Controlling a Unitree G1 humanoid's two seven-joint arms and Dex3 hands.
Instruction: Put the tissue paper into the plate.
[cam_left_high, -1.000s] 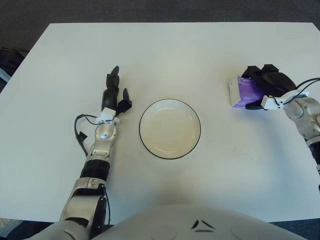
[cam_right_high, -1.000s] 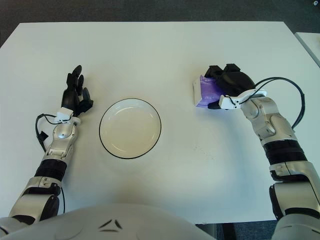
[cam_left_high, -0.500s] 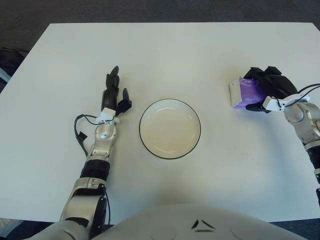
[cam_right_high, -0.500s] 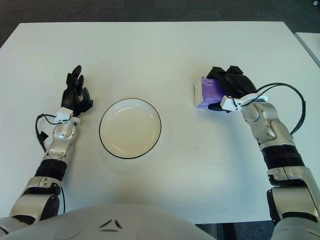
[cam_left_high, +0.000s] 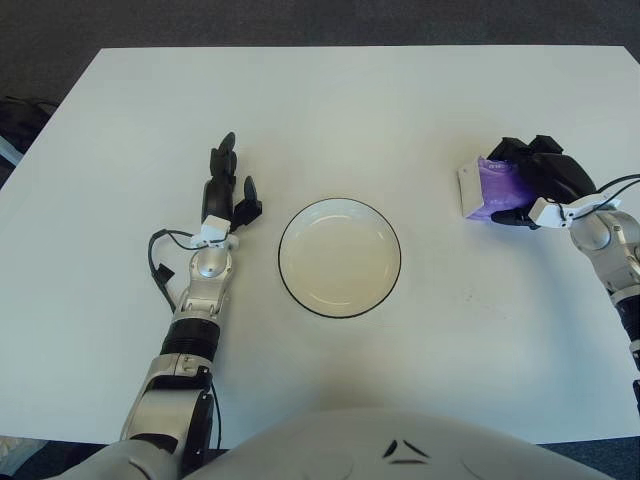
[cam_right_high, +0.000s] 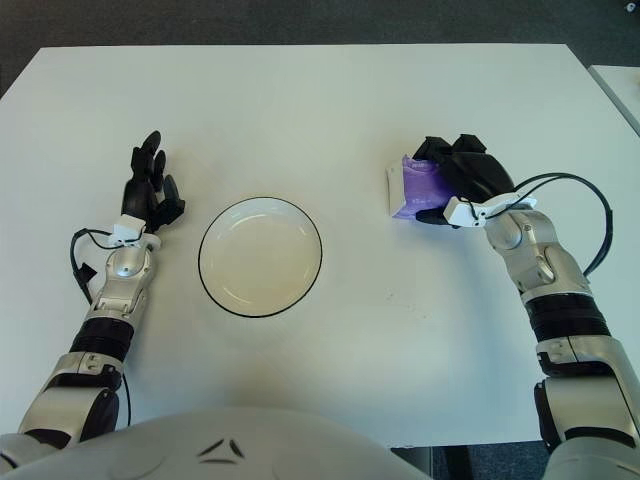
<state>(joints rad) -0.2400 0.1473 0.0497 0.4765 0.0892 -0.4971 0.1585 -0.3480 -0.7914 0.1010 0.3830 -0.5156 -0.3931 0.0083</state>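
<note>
Fingers (cam_right_high: 440, 152) of the right hand (cam_right_high: 462, 175) curled over the top and far side of the purple tissue pack (cam_right_high: 412, 188), closed on it, out on the right of the white worktop (cam_right_high: 320, 100), well apart from the plate (cam_right_high: 260, 257). Left hand (cam_right_high: 150, 195) idle just left of the plate, fingers extended and relaxed, holding nothing. Plate bare, at the centre. Pack judged light and soft: wrapper probably slick, body yielding under pressure, so best taken across its two broad faces with a moderate squeeze, not by a corner. Cannot tell whether resting on the worktop or just lifted. Against a second ago: right forearm drawn slightly back, hand and pack shifted a touch; left hand and plate unchanged.
</note>
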